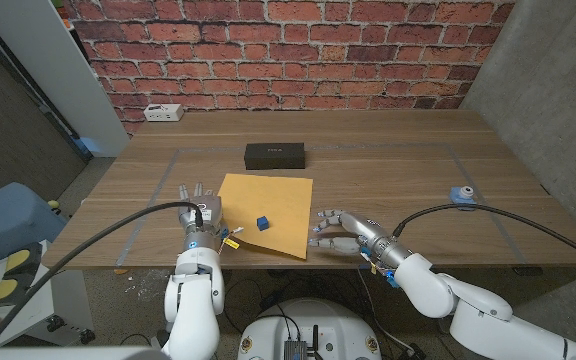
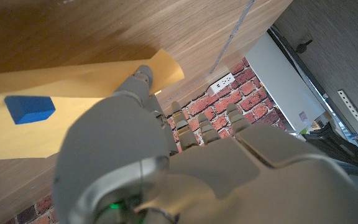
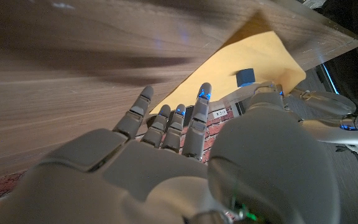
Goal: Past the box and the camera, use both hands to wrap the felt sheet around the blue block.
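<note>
From the head view I see the wooden table (image 1: 388,150) running back to a red brick wall (image 1: 288,50), with a grey wall on the right and a white panel at the left. The yellow felt sheet (image 1: 268,205) lies partly raised near the front edge, middle of the table, with the blue block (image 1: 263,222) sitting on its front half. Behind the sheet is the black box (image 1: 275,155), apart from it; a white power strip (image 1: 164,113) sits at the back left corner, and a small blue camera (image 1: 461,193) stands toward the right edge. My left hand (image 1: 198,215) is at the sheet's left edge, fingers spread and empty; my right hand (image 1: 336,230) is at the sheet's right edge, fingers apart, holding nothing. Bare wood lies open on both sides of the sheet.

From the left wrist, my left hand (image 2: 166,155) reaches over the sheet's curled corner, with the block on the felt close by.

From the right wrist, my right hand (image 3: 179,149) has its fingertips (image 3: 145,96) spread over bare wood beside the sheet's edge, with the block beyond.
</note>
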Robot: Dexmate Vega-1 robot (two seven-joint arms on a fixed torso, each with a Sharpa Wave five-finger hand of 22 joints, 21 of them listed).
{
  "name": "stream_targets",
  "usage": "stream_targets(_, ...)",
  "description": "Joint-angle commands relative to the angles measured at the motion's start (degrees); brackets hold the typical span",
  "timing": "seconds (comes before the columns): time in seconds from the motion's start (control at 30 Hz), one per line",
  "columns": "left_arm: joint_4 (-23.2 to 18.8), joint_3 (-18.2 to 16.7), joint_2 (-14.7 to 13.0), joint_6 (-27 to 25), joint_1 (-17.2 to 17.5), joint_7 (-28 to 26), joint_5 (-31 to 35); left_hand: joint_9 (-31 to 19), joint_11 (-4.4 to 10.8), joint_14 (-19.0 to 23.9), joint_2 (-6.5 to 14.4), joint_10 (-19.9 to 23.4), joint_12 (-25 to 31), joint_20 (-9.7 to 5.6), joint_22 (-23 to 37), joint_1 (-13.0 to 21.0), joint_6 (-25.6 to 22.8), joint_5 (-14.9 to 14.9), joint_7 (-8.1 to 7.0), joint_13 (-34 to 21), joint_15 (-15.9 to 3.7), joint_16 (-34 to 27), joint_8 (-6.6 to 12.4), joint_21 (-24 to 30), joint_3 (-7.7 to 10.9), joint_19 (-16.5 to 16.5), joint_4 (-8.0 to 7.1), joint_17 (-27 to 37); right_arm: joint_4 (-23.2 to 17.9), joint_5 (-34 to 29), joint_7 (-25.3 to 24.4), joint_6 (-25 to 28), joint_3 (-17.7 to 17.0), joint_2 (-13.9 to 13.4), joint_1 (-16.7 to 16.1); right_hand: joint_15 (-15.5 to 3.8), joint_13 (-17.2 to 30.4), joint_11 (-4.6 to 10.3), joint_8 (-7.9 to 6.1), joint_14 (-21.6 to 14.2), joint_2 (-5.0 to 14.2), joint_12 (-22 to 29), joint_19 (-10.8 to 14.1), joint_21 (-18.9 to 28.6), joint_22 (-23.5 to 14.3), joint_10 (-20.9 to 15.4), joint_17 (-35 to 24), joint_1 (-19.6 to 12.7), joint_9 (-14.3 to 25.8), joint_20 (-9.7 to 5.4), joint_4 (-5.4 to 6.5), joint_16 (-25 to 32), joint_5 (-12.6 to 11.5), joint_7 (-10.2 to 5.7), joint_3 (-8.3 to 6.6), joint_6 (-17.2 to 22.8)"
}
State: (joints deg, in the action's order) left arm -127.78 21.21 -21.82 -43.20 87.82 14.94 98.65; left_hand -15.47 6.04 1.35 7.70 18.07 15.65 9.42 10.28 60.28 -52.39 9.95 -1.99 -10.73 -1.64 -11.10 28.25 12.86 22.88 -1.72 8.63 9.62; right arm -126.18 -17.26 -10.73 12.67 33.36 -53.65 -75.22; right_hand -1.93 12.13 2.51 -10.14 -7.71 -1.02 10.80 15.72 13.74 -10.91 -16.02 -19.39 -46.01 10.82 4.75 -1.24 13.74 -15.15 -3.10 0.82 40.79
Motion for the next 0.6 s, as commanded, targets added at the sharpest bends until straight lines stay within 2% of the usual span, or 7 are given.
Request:
stream_targets(0.03, -2.0, -2.2, -0.8, -1.8, 0.9, -12.2, -20.2, -1.4, -0.22, 0.6, 1.1, 0.9, -0.4, 0.39, 0.2, 0.8, -3.8, 0.6, 5.75, -0.2, 0.25, 0.0, 0.61, -0.1, 0.55, 0.5, 0.59, -0.1, -3.3, -1.7, 4.9, 3.4, 1.3, -1.7, 1.6, 0.27, 0.3, 0.42, -0.18, 0.7, 0.66, -0.1, -0.8, -0.5, 0.0, 1.0, 0.1, -2.6, 0.3, 0.11, -1.48, -0.3, -1.1, -0.83, -0.69, -1.1)
stream_targets(0.1, -3.2, -2.9, -1.4, -1.9, 1.1, -13.1, -24.4, -2.4, -0.42, 0.5, 1.5, 0.9, -0.7, 0.75, 0.3, 1.1, -3.0, 1.0, 6.65, -0.3, 0.87, 0.2, 0.87, -0.2, 0.84, 0.6, 0.62, -0.1, -3.2, -3.0, 4.5, 4.2, 2.1, -1.0, 1.8, 0.21, 0.3, 0.9, -0.1, 1.0, 1.26, 0.0, -0.8, -0.6, 0.0, 2.0, 0.2, -4.9, 0.3, 0.06, -2.76, -0.5, -1.9, -1.71, -1.59, -2.6)
stream_targets(0.17, -4.8, -4.4, -2.0, -1.3, 1.6, -13.5, -30.2, -2.9, -0.83, 0.5, 1.5, 0.9, -0.9, 0.72, 0.3, 1.2, -3.0, 1.1, 6.79, -0.3, 1.22, 0.3, 1.14, -0.2, 0.94, 0.6, 0.63, -0.1, -2.6, -5.8, 3.0, 4.4, 3.3, -0.1, 2.2, 0.1, 0.2, 1.47, -0.04, 0.9, 1.83, 0.0, -0.7, -0.6, 0.0, 3.0, 0.3, -6.9, 0.2, -0.24, -3.8, -0.5, -2.5, -3.27, -2.34, -4.2)
stream_targets(0.3, -6.2, -4.7, -4.0, -1.8, 1.5, -15.4, -35.7, -4.1, -1.24, 0.3, 1.7, 0.8, -1.3, 1.02, 0.4, 1.5, -2.9, 1.5, 7.63, -0.4, 1.67, 0.4, 1.75, -0.3, 1.19, 0.4, 0.68, -0.1, -1.8, -6.8, 3.9, 3.8, 4.1, 0.4, 3.3, -0.54, 0.2, 2.35, -0.03, 0.9, 2.56, 0.0, -0.4, -0.5, 0.0, 4.0, 0.5, -9.5, 0.2, -0.76, -5.17, -0.5, -3.0, -4.65, -3.37, -5.8)
stream_targets(0.6, -8.0, -4.7, -7.6, -3.9, 0.9, -20.1, -45.6, -6.1, -2.09, 0.6, 1.7, 1.6, -1.5, 1.33, 0.5, 1.8, -2.5, 2.3, 8.81, -0.5, 2.14, 0.4, 2.81, -0.2, 1.61, 0.7, 0.8, -0.1, 1.4, -7.1, 3.3, -0.2, 5.2, 2.6, 5.1, -0.41, 0.2, 2.52, -0.07, 1.7, 2.5, 0.1, -0.8, -0.7, 0.0, 4.8, 0.6, -10.2, 0.2, -1.18, -5.66, -0.8, -3.2, -5.03, -3.49, -7.0)
